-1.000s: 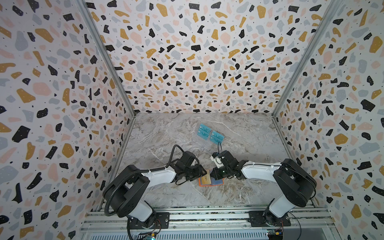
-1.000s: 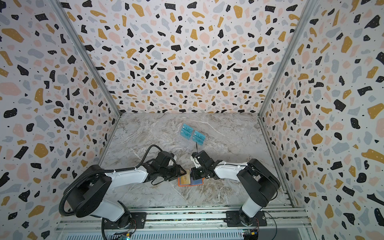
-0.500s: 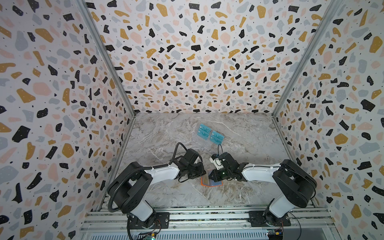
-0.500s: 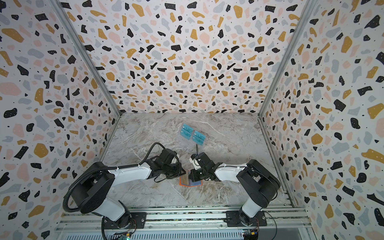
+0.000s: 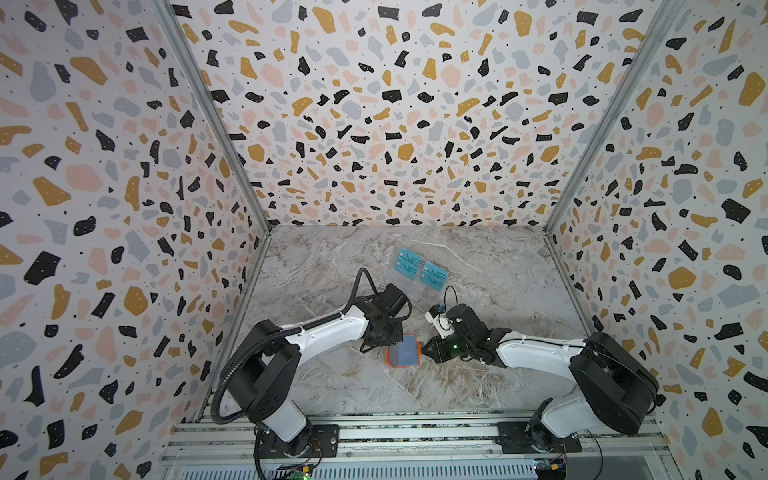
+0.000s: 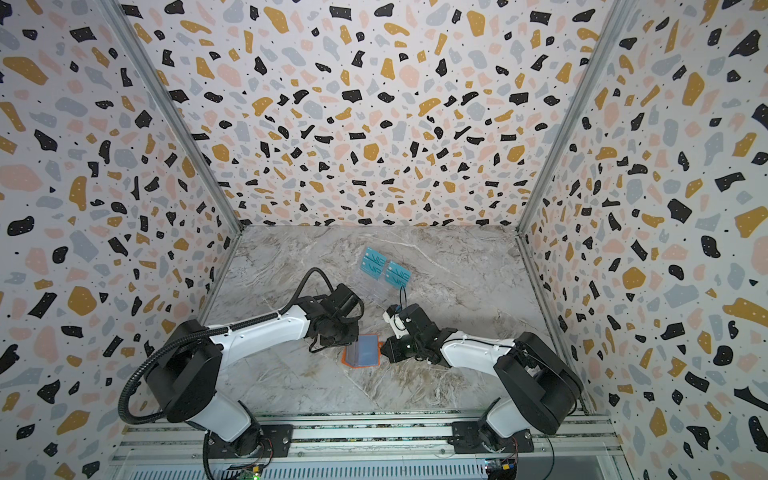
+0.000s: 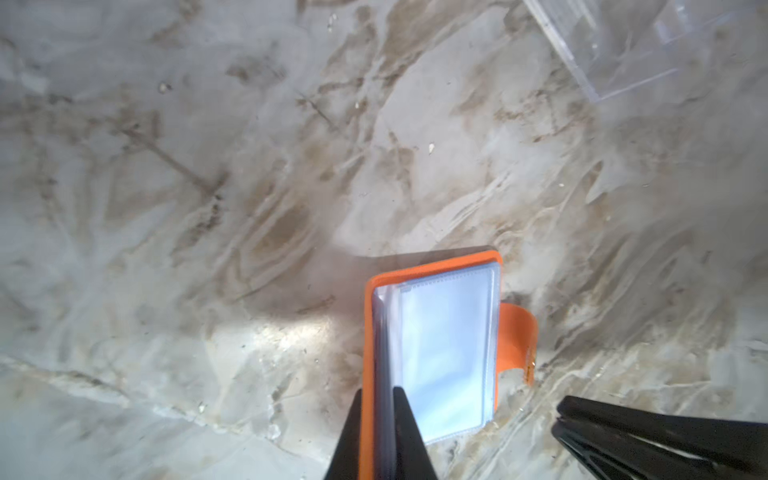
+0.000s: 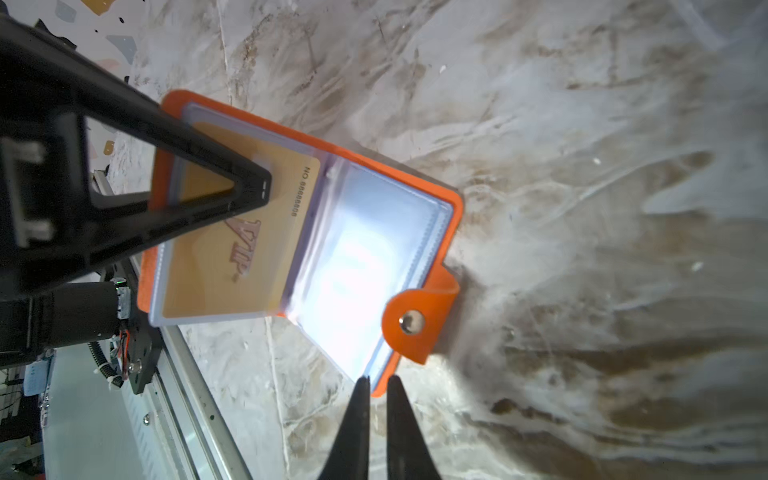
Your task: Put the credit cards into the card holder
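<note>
Open card holder (image 5: 402, 352), one side pinched in nearly closed left hand (image 7: 378, 392), right hand (image 8: 379, 380) empty

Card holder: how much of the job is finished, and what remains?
Done: one gold card sits inside the open card holder. In hand: left gripper pinches an edge of it. Left: no loose gold card is visible; whether more are already inside cannot be told.
</note>
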